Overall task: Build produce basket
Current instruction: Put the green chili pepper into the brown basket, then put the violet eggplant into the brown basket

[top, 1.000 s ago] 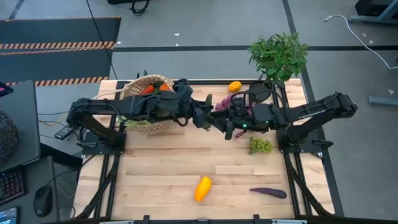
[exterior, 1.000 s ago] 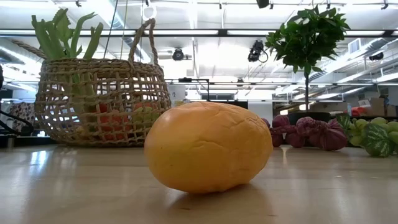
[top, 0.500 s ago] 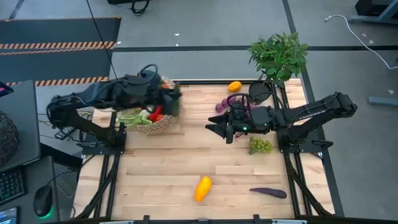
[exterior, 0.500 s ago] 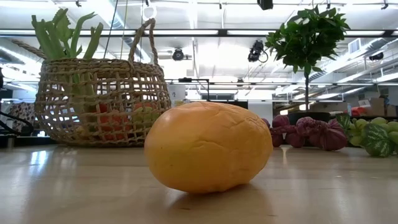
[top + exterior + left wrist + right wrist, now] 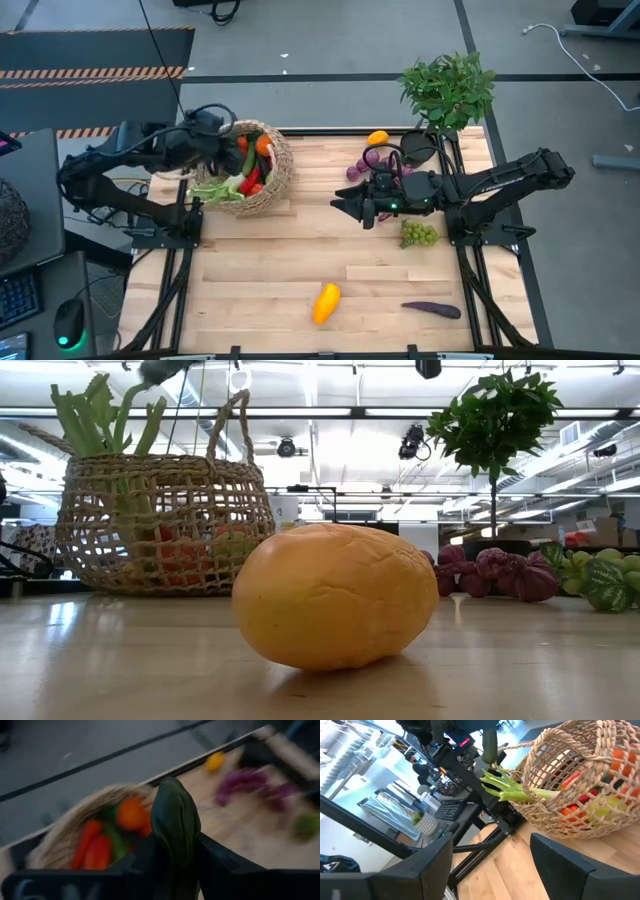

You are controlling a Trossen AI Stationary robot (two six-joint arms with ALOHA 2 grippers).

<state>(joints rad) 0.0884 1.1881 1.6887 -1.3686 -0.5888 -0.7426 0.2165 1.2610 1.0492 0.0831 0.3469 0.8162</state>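
Observation:
The round tan wicker basket (image 5: pixel 262 178) stands at the table's far left, holding a leek, an orange, a carrot and red peppers. It also shows in the low view as the basket (image 5: pixel 165 525) and in the right wrist view as the basket (image 5: pixel 580 795). My left gripper (image 5: pixel 222 130) hovers above the basket's far-left rim, shut on a dark green cucumber (image 5: pixel 174 820). My right gripper (image 5: pixel 345 207) is open and hangs over the table's middle with nothing between its fingers. A yellow-orange fruit (image 5: pixel 326 302), an eggplant (image 5: pixel 432 310), green grapes (image 5: pixel 420 234), purple grapes (image 5: pixel 362 166) and a small orange fruit (image 5: pixel 377 139) lie on the table. My left gripper pinches the cucumber between its two fingers (image 5: pixel 215 862). The cucumber lies along the fingers, and its rounded free end (image 5: pixel 171 792) sticks out beyond their tips. It is lifted clear above the basket, and the right wrist view shows the cucumber (image 5: pixel 490 742) standing roughly upright.
A leafy potted plant (image 5: pixel 448 88) and a small black pot (image 5: pixel 417 148) stand at the far right corner. The big yellow-orange fruit (image 5: pixel 335 595) fills the low view's foreground. Bare wood lies in the table's middle and near left.
My left gripper has drawn back from the table's middle, where it was close to the right gripper. It has moved toward the left and far edges, across the basket to its far-left rim, carrying the cucumber along.

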